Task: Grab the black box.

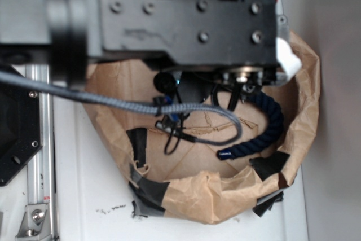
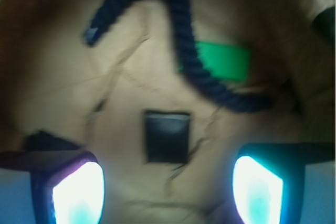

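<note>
The wrist view looks down into a brown paper bag [image 2: 63,87]. The gripper [image 2: 168,187] is spread wide: its two fingertips [image 2: 79,192] glow at the lower left and lower right of the view, well apart, with nothing between them.

The black box [image 2: 167,136] lies flat on the bag floor, just ahead of the gap between the fingertips and roughly centred on it. It is not touching either finger. Whether the gripper stands above the box or level with it cannot be told from this blurred view.

Beyond the box, farther from the gripper, a dark navy rope [image 2: 184,51] curves across the floor from the far left round to the right. A flat green block [image 2: 226,61] lies beyond the box and to the right, partly covered by the rope.

In the exterior view, the robot arm [image 1: 186,21] hangs over the bag [image 1: 192,193] and hides most of its interior, including the box and the fingers. The rope [image 1: 271,122] shows along the inner wall. A grey cable [image 1: 113,103] runs from the arm across the opening. Black tape [image 1: 148,193] patches the bag rim.
</note>
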Available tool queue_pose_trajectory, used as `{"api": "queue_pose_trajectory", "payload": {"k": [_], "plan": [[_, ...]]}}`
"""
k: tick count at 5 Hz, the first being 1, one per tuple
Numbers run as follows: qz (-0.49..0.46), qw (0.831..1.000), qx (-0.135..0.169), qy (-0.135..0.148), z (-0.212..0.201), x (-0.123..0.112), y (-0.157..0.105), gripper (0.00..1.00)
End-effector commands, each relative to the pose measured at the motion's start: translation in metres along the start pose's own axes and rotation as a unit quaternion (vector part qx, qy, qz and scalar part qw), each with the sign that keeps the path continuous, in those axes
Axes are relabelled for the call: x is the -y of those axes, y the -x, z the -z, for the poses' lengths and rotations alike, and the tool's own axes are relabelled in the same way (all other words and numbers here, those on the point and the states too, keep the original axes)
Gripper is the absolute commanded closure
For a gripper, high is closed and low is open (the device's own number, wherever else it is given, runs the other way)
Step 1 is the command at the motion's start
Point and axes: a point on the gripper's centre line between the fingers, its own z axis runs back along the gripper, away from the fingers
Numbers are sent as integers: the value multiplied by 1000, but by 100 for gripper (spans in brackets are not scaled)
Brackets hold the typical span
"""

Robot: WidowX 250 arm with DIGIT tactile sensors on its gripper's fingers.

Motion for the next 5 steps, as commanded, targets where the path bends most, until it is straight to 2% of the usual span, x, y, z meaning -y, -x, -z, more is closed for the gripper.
{"api": "queue_pose_trajectory", "payload": {"k": [1,2,3,4,5], "plan": [[-5,1000,15,-13,-7,-3,-1,0],[-5,1000,15,-13,-7,-3,-1,0],[-56,998,23,0,40,13,17,0],[-47,999,17,-6,76,17,32,0],[-56,998,19,-3,82,7,38,0]]}}
